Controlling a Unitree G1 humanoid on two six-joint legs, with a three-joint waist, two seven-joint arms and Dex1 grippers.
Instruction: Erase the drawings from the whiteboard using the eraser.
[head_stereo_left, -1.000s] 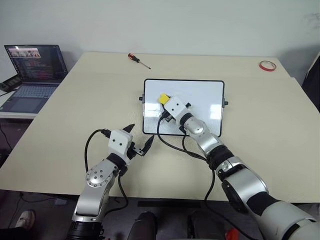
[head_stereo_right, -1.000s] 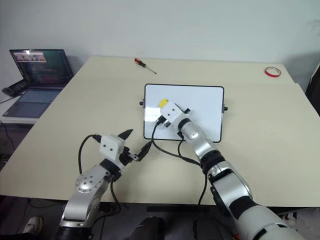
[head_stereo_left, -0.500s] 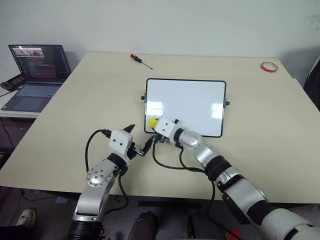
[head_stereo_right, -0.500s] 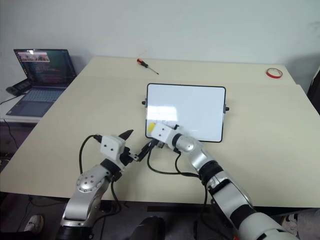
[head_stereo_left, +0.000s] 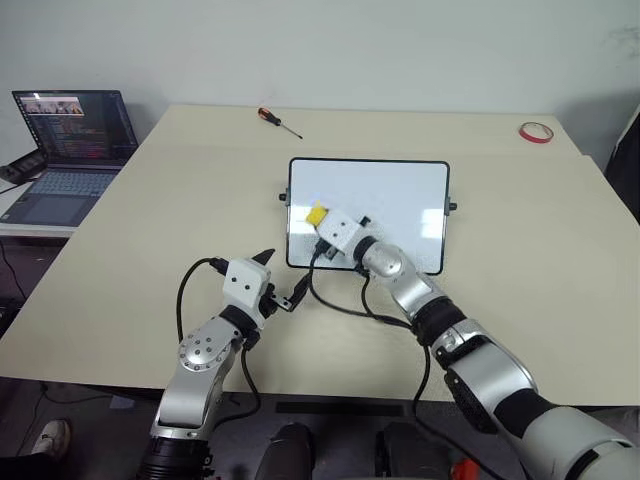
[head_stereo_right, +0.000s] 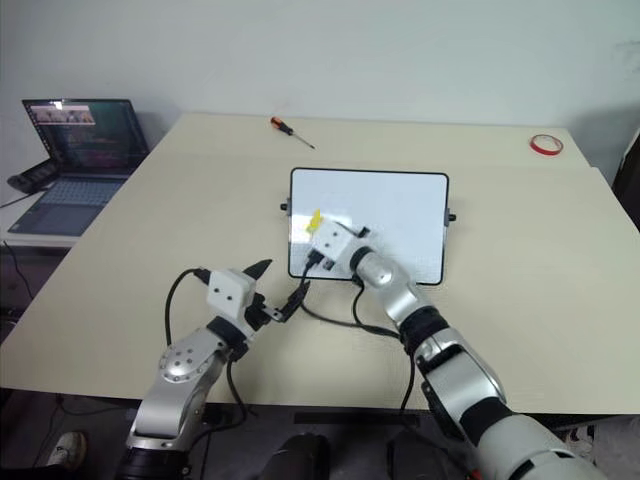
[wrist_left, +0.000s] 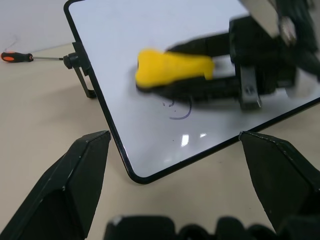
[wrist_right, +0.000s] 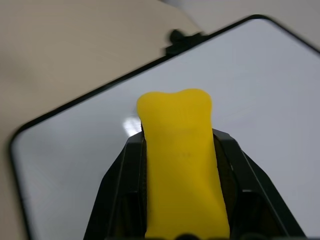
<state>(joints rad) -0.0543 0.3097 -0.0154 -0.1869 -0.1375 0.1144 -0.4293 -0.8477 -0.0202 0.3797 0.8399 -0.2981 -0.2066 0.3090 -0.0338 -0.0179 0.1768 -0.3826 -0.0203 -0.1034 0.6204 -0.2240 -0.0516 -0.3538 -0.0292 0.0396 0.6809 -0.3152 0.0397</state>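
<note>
My right end effector (head_stereo_left: 322, 217) clamps the yellow eraser (head_stereo_left: 316, 214) near the whiteboard's (head_stereo_left: 400, 200) left edge, beside a faint blue drawing (wrist_left: 179, 107). Left end effector (head_stereo_left: 282, 280), fingers apart, hovers over bare bench (head_stereo_left: 540, 230).

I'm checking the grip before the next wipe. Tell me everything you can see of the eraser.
The eraser is a small bright yellow block, soft-looking, pinched in at the middle where the right gripper clamps it between its two black fingers. Its rounded end sticks out past the fingertips. It sits over the left part of the whiteboard, close above a faint blue drawing near the board's near edge. Its underside looks dark; whether it presses the board, I cannot tell.
</note>
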